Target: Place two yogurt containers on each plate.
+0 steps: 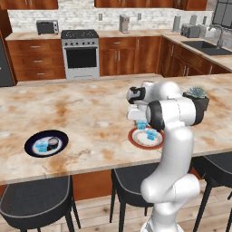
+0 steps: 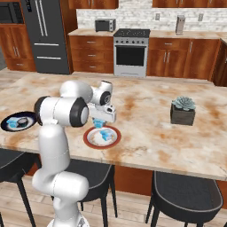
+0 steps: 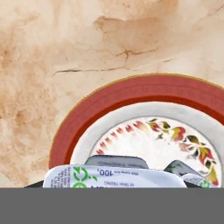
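Gripper (image 1: pixel 142 121) poised over red plate (image 1: pixel 135 140), closed around a blue yogurt cup (image 1: pixel 142 125). Second cup (image 1: pixel 152 134) down on that plate. Far left of red plate: black plate (image 1: pixel 31 141), blue cup (image 1: pixel 41 147) and navy cup (image 1: pixel 53 143) aboard.

A home kitchen is showing here. A marble-topped island counter (image 1: pixel 81 113) is stretching across the middle, with dark bar stools (image 1: pixel 36 199) standing along its near edge. Reddish wooden cabinets (image 1: pixel 122 54) are lining the back wall around a stainless oven (image 1: pixel 80 54), with a toaster oven (image 1: pixel 47 27), a sink (image 1: pixel 206 46) and a dark refrigerator (image 2: pixel 46 35).
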You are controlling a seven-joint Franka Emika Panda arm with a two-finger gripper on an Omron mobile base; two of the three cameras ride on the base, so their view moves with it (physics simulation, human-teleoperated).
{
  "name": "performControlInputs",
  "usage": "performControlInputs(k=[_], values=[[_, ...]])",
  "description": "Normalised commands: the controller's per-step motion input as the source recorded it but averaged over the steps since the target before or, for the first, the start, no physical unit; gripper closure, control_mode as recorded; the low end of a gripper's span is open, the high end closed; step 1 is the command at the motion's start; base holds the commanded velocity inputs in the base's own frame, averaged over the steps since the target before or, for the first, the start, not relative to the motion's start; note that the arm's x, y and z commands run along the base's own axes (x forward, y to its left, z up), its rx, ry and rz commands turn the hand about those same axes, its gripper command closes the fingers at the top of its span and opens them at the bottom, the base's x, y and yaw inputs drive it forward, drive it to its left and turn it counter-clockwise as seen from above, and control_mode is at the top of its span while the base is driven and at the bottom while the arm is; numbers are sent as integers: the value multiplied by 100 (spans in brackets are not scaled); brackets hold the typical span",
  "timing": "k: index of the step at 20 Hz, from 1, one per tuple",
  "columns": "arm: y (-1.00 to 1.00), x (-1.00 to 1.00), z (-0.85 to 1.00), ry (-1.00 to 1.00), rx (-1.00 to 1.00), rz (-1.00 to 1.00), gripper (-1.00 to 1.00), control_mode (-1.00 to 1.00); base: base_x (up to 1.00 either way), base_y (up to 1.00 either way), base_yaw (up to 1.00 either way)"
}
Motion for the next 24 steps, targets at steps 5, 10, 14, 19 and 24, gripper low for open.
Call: performControlInputs(k=[5, 10, 14, 19, 24], values=[[5, -25, 0, 1, 0, 0, 100, -100, 0, 0, 0], [2, -24, -8, 13, -1, 0, 100, -100, 0, 0, 0], [11, -9, -20, 25, -5, 0, 100, -100, 0, 0, 0], [10, 0, -13, 20, -3, 0, 100, -100, 0, 0, 0], [0, -2, 0, 1, 0, 0, 100, -100, 0, 0, 0]])
